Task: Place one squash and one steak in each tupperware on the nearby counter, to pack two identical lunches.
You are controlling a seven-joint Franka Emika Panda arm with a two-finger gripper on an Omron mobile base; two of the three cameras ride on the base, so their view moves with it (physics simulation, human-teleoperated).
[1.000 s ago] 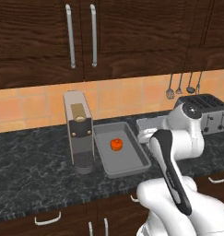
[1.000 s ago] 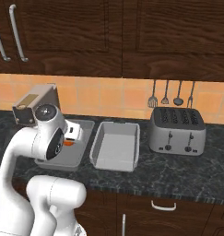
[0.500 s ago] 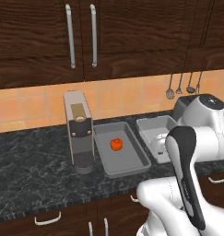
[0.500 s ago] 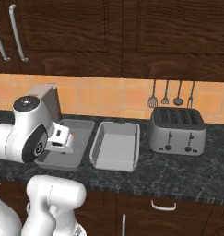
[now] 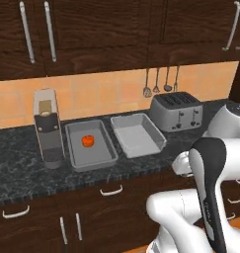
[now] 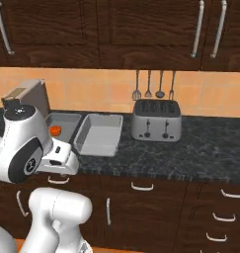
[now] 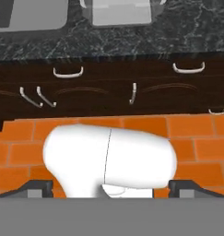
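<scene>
Squash [image 5: 87,141] sits in the left tupperware [image 5: 107,155] at frame centre, the right tupperware [image 5: 156,137] beside it on the counter [image 5: 18,168]; gripper [image 7: 111,186] spread wide, empty

Two base cameras behind the arm, left and right, looking forward and down, sharing the dark speckled stone counter [image 5: 22,163], hand camera low, facing the dark brown wooden cabinet fronts [image 7: 109,92].

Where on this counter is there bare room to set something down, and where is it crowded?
Free: the counter right of the toaster, and the front strip before the trays. The right tupperware is empty. Crowded: tall grey appliance, the left tupperware holding one squash, and the toaster sit close together.
</scene>
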